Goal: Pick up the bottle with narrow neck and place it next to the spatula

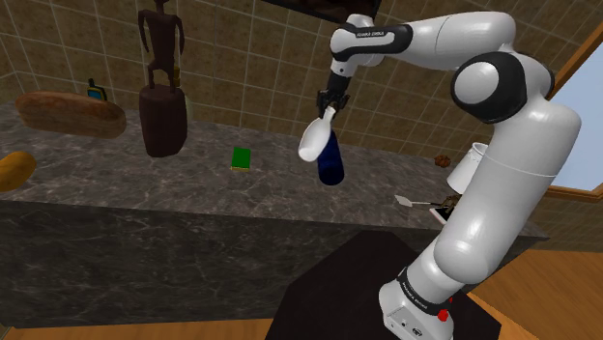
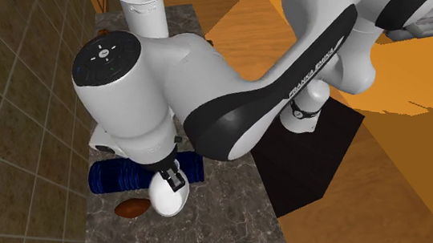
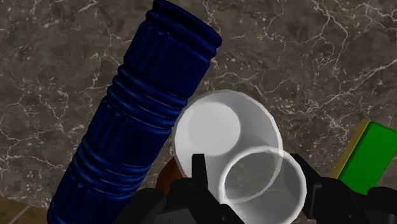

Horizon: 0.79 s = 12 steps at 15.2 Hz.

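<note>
From where I stand I count one white bottle [image 1: 311, 145] with a narrow neck and one dark blue ribbed container [image 1: 330, 166]. There is one green block [image 1: 241, 158], one dark statue [image 1: 161, 87], one white cup [image 1: 466, 166] and one spatula [image 1: 414, 202]. Loaves come to two: a brown loaf [image 1: 71, 114] and an orange loaf [image 1: 14, 169]. One robot arm [image 1: 502, 193].

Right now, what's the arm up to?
The Franka's hand is shut on the neck of a white bottle, holding it tilted over the marble counter, right by a dark blue ribbed cylinder. The spatula lies farther toward the shoulder view's right, so the bottle isn't placed beside it yet.
</note>
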{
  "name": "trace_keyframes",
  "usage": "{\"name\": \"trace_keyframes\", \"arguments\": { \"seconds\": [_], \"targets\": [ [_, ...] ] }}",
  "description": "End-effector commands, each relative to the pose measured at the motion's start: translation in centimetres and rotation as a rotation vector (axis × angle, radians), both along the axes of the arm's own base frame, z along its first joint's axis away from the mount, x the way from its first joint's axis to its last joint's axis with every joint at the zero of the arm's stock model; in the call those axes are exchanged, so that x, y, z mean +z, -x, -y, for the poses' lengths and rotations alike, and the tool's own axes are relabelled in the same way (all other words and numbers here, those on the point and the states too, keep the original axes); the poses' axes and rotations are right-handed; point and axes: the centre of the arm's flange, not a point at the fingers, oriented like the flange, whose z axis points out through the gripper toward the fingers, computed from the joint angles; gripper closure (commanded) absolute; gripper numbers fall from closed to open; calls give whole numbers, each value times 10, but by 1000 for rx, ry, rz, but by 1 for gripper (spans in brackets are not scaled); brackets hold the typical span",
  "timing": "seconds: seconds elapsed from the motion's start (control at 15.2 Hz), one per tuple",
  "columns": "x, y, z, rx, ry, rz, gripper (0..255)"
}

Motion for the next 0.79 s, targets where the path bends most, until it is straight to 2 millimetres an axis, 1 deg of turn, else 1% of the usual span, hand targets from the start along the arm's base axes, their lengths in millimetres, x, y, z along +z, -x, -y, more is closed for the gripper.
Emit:
{"name": "trace_keyframes", "arguments": {
  "seconds": [0.0,0.26,0.73],
  "targets": [
    [11,0,0,0,0,0,255],
    [31,0,0,0,0,0,255],
    [81,75,21,0,0,0,255]
  ]
}}
